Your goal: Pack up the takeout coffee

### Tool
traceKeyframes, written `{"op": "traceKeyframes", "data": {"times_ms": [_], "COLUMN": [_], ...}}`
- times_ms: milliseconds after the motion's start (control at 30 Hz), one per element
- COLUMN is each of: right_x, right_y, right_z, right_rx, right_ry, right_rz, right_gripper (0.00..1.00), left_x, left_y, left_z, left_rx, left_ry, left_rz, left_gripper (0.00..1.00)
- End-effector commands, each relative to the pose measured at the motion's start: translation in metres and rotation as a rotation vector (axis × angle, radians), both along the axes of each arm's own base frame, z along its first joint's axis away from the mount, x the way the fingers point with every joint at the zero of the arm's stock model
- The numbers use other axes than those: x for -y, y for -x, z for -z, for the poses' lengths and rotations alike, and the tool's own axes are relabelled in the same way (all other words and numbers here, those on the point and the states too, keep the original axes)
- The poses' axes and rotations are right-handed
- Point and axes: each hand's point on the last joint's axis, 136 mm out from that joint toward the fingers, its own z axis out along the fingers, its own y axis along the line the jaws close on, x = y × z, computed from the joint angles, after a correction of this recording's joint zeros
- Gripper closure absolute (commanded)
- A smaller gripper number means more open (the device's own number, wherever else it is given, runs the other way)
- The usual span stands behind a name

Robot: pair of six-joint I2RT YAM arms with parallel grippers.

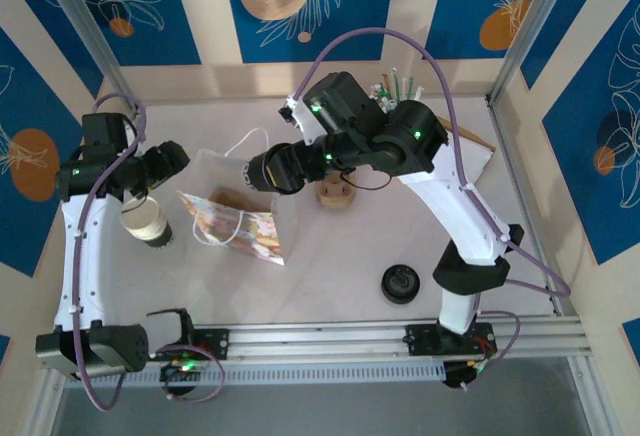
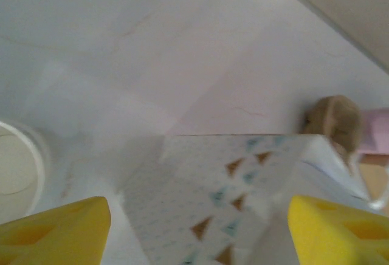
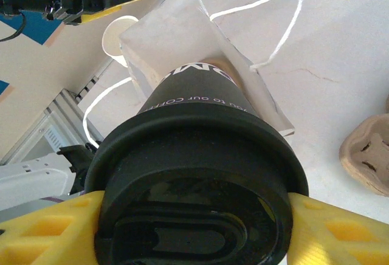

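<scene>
R fingers wide on takeout coffee

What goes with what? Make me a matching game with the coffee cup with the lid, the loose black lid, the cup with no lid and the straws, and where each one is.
Things
1. takeout coffee
2. loose black lid
3. open cup
4. straws

Places
A. at the far edge of the table
B. between the fingers of the right gripper
C. just left of the paper bag
D. lying near the right arm's base

Pairs: 1-B, 2-D, 3-C, 4-A
</scene>
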Motion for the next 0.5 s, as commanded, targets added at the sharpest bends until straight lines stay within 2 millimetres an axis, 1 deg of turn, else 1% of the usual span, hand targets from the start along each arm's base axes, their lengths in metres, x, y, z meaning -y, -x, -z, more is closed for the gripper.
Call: {"op": "traceKeyframes", "data": {"times_ms": [0, 67, 167, 300, 467], "right_x": [0.009, 0.009, 0.008, 0.005, 0.001], "right_y": [0.004, 0.004, 0.003, 0.002, 0.002], "right_z": [-0.008, -0.006, -0.003, 0.000, 0.009], "right_rx": [0.006, -0.001, -0.014, -0.031, -0.060], "right_ry": [-0.021, -0.014, -0.012, -0.010, 0.012], "right_rz": [-0.002, 0.000, -0.003, -0.012, -0.019], "right_gripper": [0.39, 0.39, 0.39, 0.39, 0.39], "left_x": [0.027, 0.032, 0.044, 0.067, 0.093], "left_y": [-0.014, -0.023, -0.034, -0.048, -0.059], "left_z": [-0.003, 0.001, 0.002, 0.004, 0.010], "left_rx": [0.051, 0.054, 0.066, 0.068, 0.058], "left_ry": [0.122, 0.148, 0.192, 0.224, 0.238], "left_rz": [0.132, 0.152, 0.194, 0.252, 0.307], "left_gripper": [0.23, 0.23, 0.24, 0.24, 0.24]}}
